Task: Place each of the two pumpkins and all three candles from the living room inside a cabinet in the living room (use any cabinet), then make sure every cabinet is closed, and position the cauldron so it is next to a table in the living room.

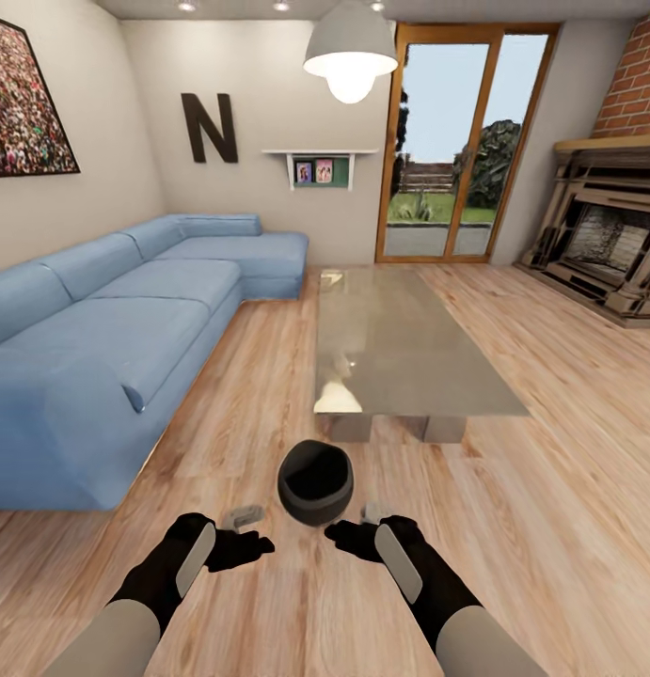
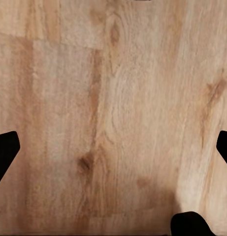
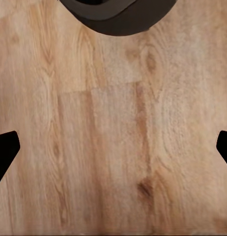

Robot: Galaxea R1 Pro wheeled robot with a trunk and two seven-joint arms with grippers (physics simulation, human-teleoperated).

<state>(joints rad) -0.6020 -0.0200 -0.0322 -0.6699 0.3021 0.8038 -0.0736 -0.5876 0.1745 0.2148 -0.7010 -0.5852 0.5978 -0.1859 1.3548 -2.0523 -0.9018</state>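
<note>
Head view, room: a blue corner sofa (image 1: pixel 108 348) is seen along the left wall, wood-framed glass doors (image 1: pixel 461 141) at the far wall, a brick fireplace (image 1: pixel 607 235) on the right, all on a plank floor (image 1: pixel 569 489).
Head view, table: the glossy table (image 1: pixel 400 348) is seen running away from the robot, its near edge turned toward the arms.
Head view, cauldron: the black cauldron (image 1: pixel 314 481) is set upright on the floor just before the table's near edge, close to its near left corner, mouth upward.
Head view, grippers: the left gripper (image 1: pixel 247 538) and the right gripper (image 1: pixel 355 532) are held low to either side of the cauldron, neither touching it; whether the fingers are apart cannot be told here.
Left wrist view: bare floor is seen between dark finger tips at opposite edges, so the fingers are spread wide and nothing is held.
Right wrist view: the right gripper's fingers are likewise spread with nothing between them; the cauldron's rim (image 3: pixel 118 17) is caught at the frame's edge, beyond the fingers.
Step in hand: the cauldron placement is judged done or nearly so, since it already lies beside the table.
Next move: the arms are to be drawn clear without knocking the pot; pumpkins, candles and cabinet are still to be sought.
</note>
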